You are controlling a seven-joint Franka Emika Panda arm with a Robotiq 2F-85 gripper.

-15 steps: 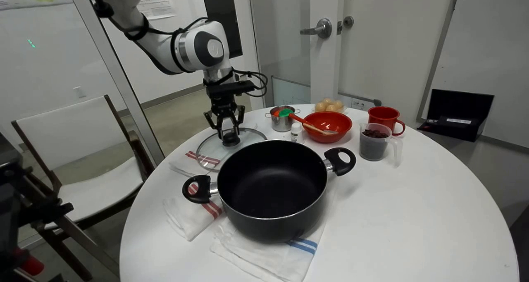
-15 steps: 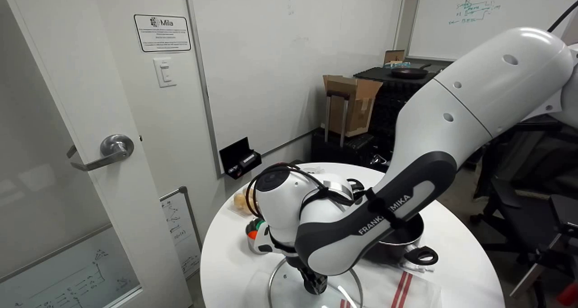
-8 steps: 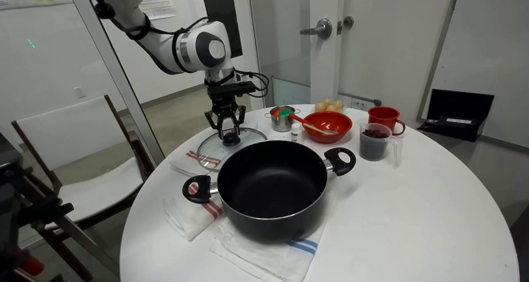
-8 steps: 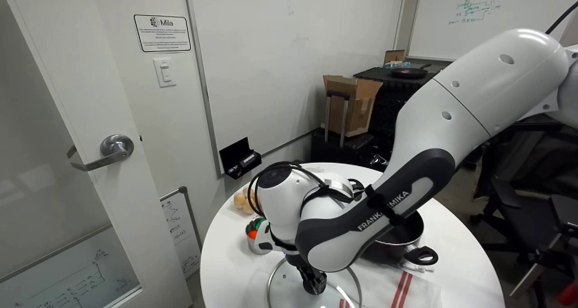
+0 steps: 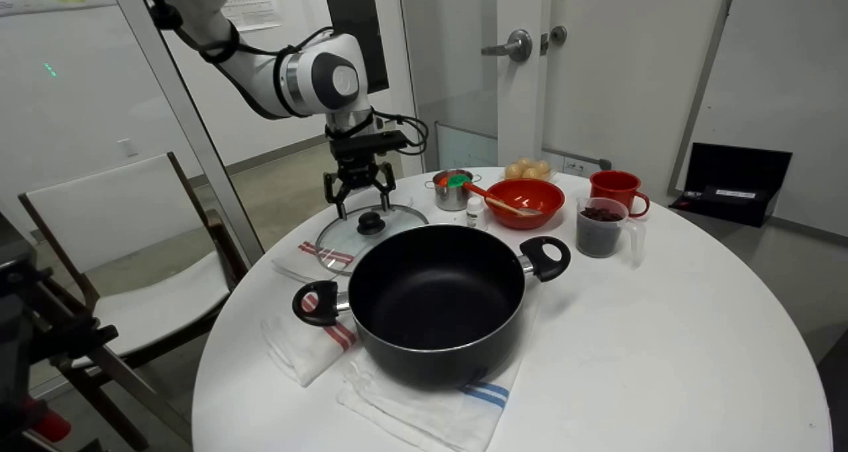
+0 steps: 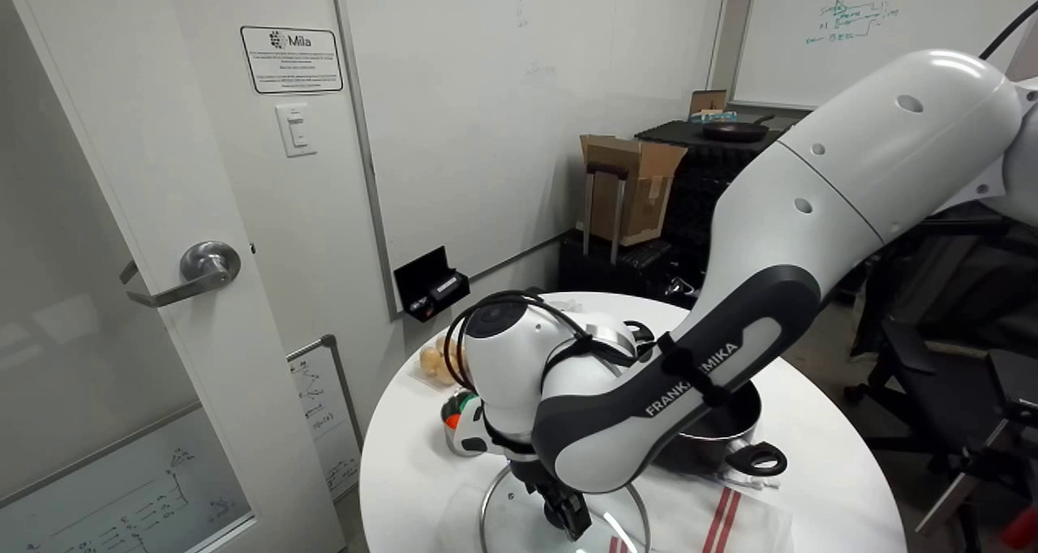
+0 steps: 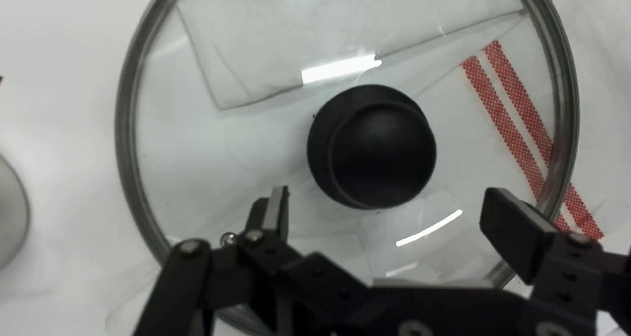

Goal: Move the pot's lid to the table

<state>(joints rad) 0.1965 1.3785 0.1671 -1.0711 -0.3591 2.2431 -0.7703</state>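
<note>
Some open room separates the end effector's [image 7: 385,208] spread fingers [image 7: 512,227] from the edge of the lid's [image 5: 369,241] knob [image 7: 372,149].

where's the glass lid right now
In an exterior view, the lid lies left of centre on the table, just behind the pot and partly over a red-striped towel; the wrist view shows the open fingers over it.
</note>
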